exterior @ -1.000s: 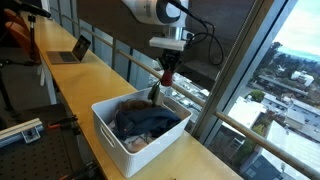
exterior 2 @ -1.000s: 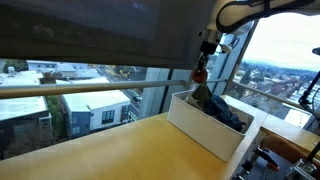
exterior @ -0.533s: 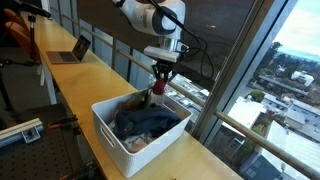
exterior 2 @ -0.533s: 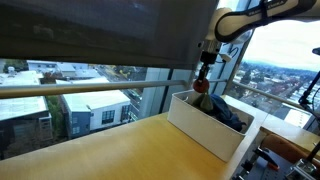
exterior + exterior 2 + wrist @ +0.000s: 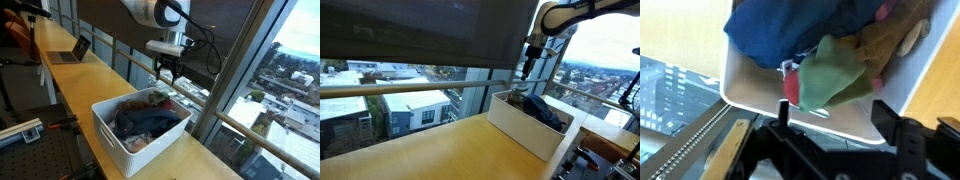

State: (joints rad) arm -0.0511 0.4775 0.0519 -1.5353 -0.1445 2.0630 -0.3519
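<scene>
Beneath the gripper (image 5: 166,74), long wooden counter (image 5: 78,85), seen in both exterior views. Directly below the gripper, white bin (image 5: 113,135) standing on that counter, heaped with clothes. Well off to one side along the counter, open laptop (image 5: 72,50).

Inside the bin, beyond the fingertips in the wrist view, dark blue garment (image 5: 790,30), largest of the pile. Next to it, brown cloth (image 5: 890,45). Straight under the gap between the jaws, green cloth (image 5: 830,78), lying on top of the heap by the near wall of the bin, clear of both fingers.

Jaws spread wide, nothing between them; hovering above the bin rim. Against the green cloth's edge, just ahead of one finger, small red scrap (image 5: 792,88).
</scene>
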